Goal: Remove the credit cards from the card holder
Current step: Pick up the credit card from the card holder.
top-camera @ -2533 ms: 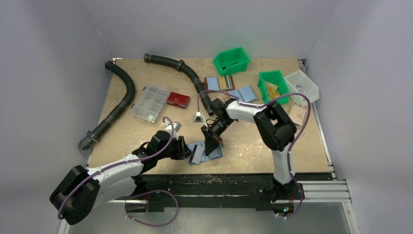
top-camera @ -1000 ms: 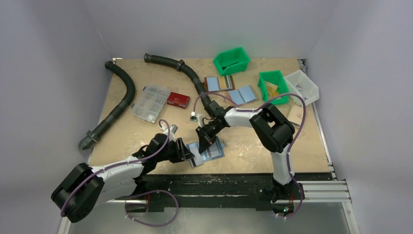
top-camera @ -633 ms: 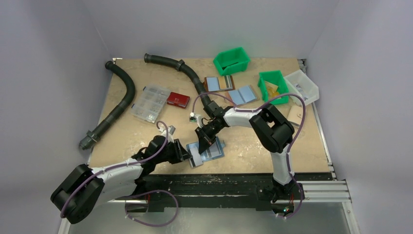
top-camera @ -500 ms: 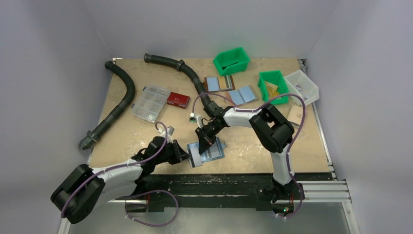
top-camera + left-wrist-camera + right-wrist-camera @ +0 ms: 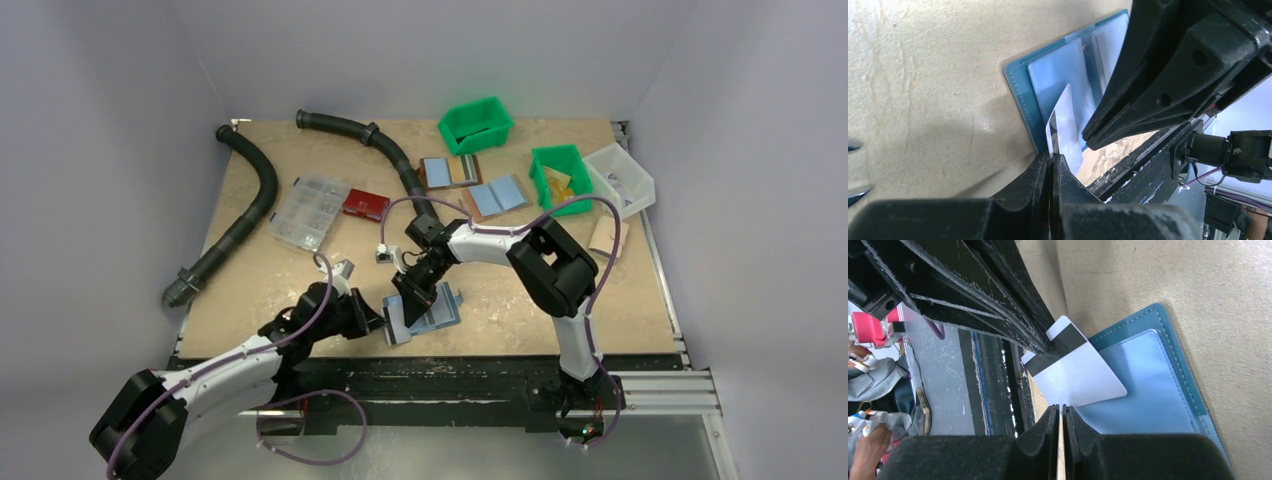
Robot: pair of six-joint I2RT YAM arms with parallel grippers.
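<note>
Pinching one card [image 5: 1064, 122], left tool [image 5: 1052, 157]; one card holder [image 5: 1020, 95].

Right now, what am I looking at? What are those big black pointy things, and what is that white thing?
You are looking at two robot arms bolted to a table. Each one ends in a two-finger pincher called a gripper. The wide picture comes from a camera up above. The two close-up pictures come from little cameras on the arms' wrists, so the black pointy things are the grippers seen from very near.

The left gripper is pinched shut on a white card with a dark stripe. The card lies partly over the open blue card holder. The right gripper has its fingers almost together and points down at the holder.

Also on the table are black hoses, a clear parts box, a small red box, green bins, a clear bin and two more open holders.
</note>
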